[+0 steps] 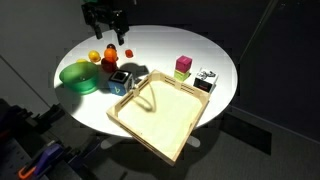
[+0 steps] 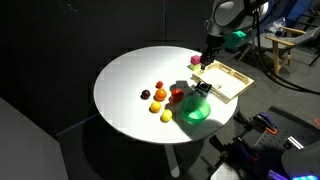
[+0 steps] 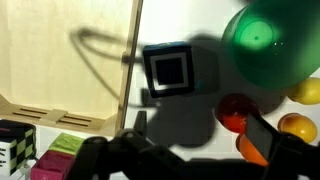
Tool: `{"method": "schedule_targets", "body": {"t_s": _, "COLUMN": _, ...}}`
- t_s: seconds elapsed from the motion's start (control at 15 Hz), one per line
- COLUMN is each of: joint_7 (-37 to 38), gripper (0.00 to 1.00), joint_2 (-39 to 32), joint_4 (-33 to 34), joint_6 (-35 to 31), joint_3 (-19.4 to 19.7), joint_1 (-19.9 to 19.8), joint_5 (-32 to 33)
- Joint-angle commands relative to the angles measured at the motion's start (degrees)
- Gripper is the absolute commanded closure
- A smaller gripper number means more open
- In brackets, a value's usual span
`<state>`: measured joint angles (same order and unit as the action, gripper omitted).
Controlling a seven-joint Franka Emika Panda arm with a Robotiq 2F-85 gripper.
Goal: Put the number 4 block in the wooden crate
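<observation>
Saw the number 4 block (image 3: 168, 68), a cube with a dark top face and a white square frame, sitting on the smooth, round white tabletop (image 1: 150, 45). In an exterior view, placed it just outside the wooden crate (image 1: 175, 125), at 10 o'clock from that pale, low-rimmed tray. Found a glossy green bowl (image 1: 78, 77) at the block's 9 o'clock. Noted the claw (image 3: 190, 140) spread wide, empty, hanging above the block.
</observation>
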<state>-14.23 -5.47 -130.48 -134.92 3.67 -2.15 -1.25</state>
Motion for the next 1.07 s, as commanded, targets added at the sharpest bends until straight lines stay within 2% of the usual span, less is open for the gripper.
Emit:
{"method": "schedule_targets", "body": {"t_s": 0.0, "joint_7": -1.5, "gripper": 0.00, "joint_2": -3.4, "joint_4": 1.5, "joint_6": -2.1, "joint_3": -0.3, "joint_1": -1.2, "joint_5": -0.6}}
{"method": "schedule_targets", "body": {"t_s": 0.6, "joint_7": -4.1, "gripper": 0.00, "joint_2": -11.9, "joint_4": 4.0, "joint_6": -8.6, "joint_3": -1.6, "joint_1": -3.3, "joint_5": -0.8}}
{"method": "schedule_targets", "body": {"t_s": 1.0, "joint_7": -2.6, "gripper": 0.00, "joint_2": -17.4, "joint_4": 6.7, "joint_6": -9.7, "joint_3": -2.6, "joint_1": -2.4, "joint_5": 1.8}}
